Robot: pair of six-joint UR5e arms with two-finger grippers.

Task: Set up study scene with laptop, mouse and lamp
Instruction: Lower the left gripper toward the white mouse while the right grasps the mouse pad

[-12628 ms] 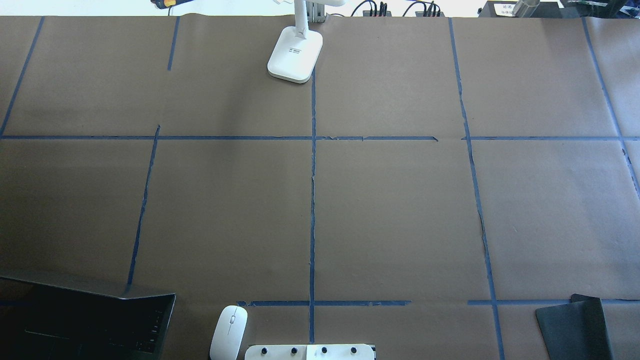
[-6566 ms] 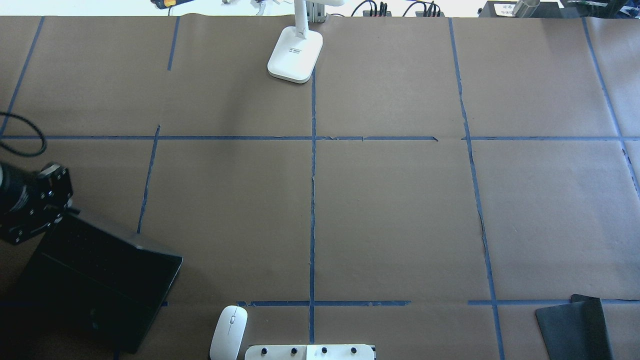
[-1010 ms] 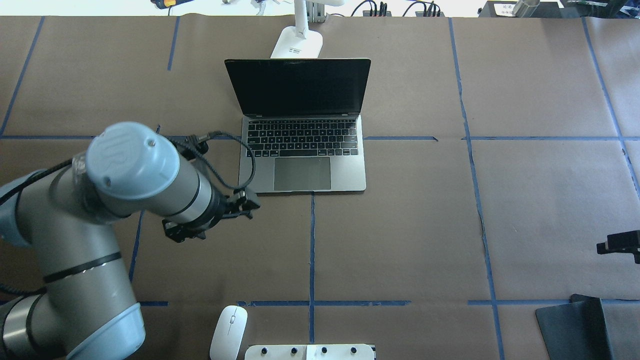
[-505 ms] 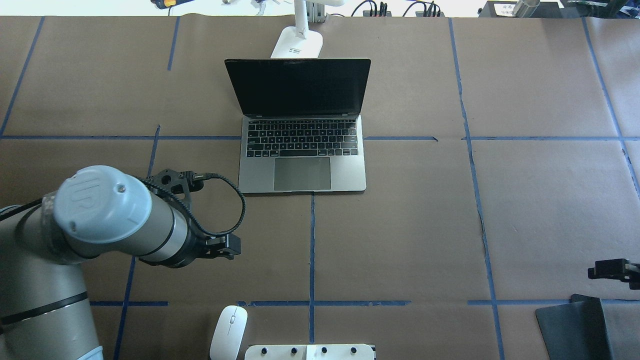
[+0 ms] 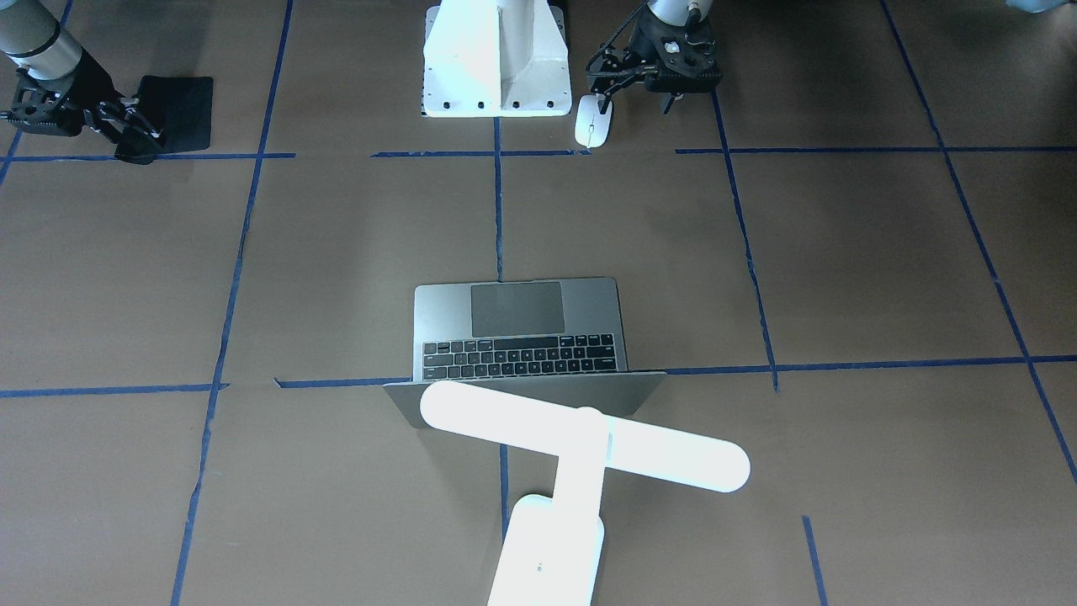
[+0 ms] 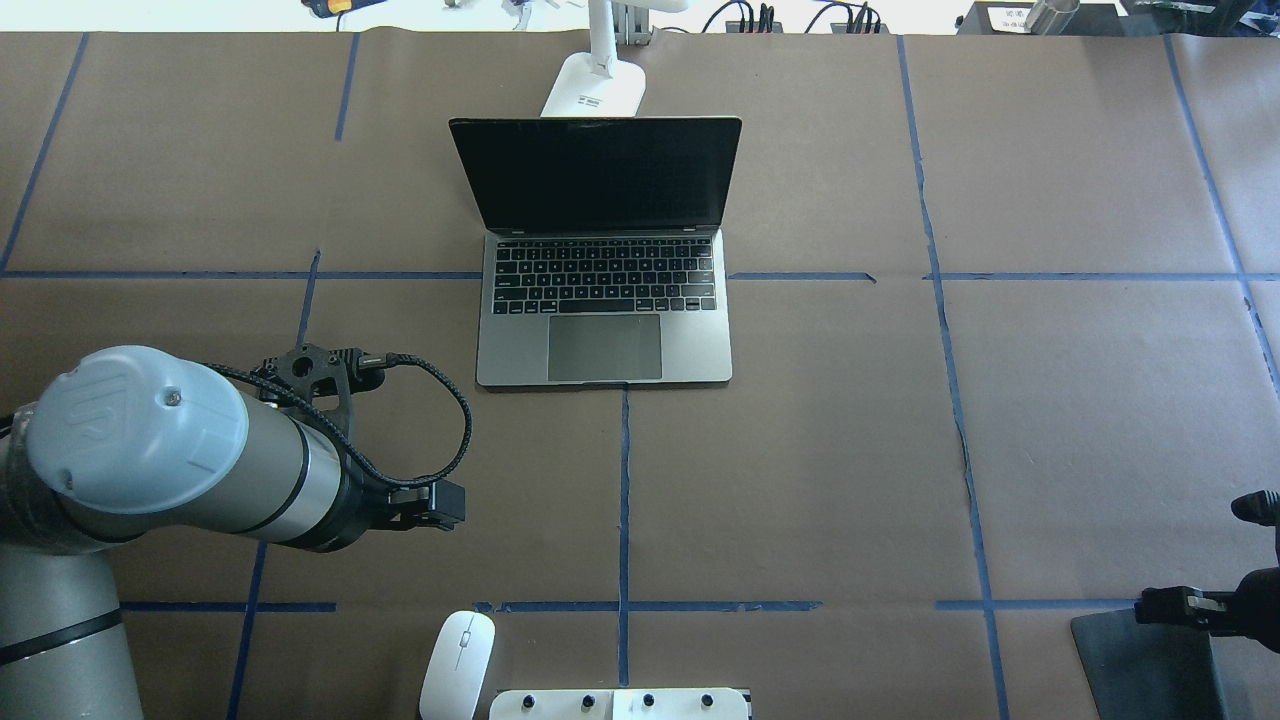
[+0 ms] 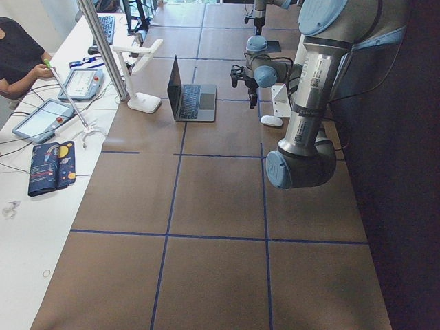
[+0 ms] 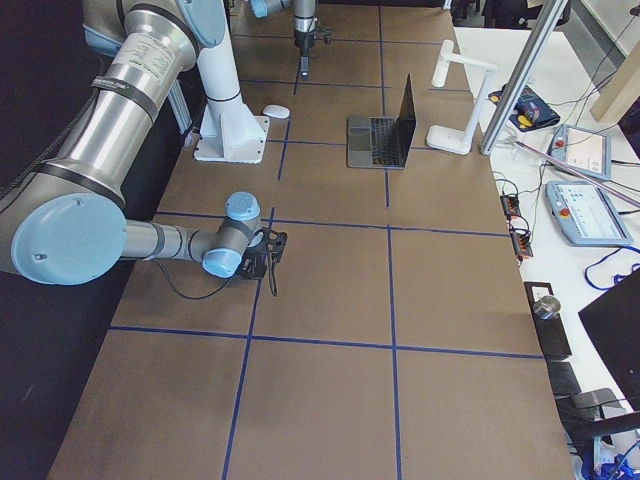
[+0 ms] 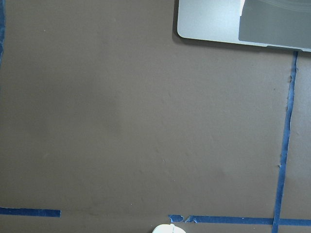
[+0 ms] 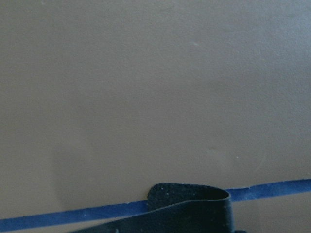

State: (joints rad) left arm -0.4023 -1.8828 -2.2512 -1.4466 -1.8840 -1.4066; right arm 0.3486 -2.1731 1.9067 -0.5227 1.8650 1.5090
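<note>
The grey laptop [image 6: 605,300] stands open mid-table, screen toward the far edge; it also shows in the front view [image 5: 517,324]. The white lamp [image 5: 580,438] stands just behind its lid, base [image 6: 592,88] partly hidden. The white mouse [image 6: 457,665] lies at the near edge beside the pedestal. My left gripper [image 5: 635,97] hangs open and empty just beyond the mouse [image 5: 591,128]; the mouse's tip shows at the bottom of the left wrist view [image 9: 168,229]. My right gripper [image 5: 135,135] is open and empty, low over the far edge of the black mouse pad [image 6: 1150,665].
The white robot pedestal [image 6: 620,705] sits at the near centre edge. The pad's far edge curls up [image 10: 189,201]. Blue tape lines cross the brown table cover [image 6: 800,450]. A side bench with tablets [image 7: 48,117] and a person [image 7: 17,55] lies beyond the far edge.
The laptop, once at the near left corner, now stands open mid-table. Over the last second my left arm drew back from it toward the mouse, and my right gripper moved toward the mouse pad.
</note>
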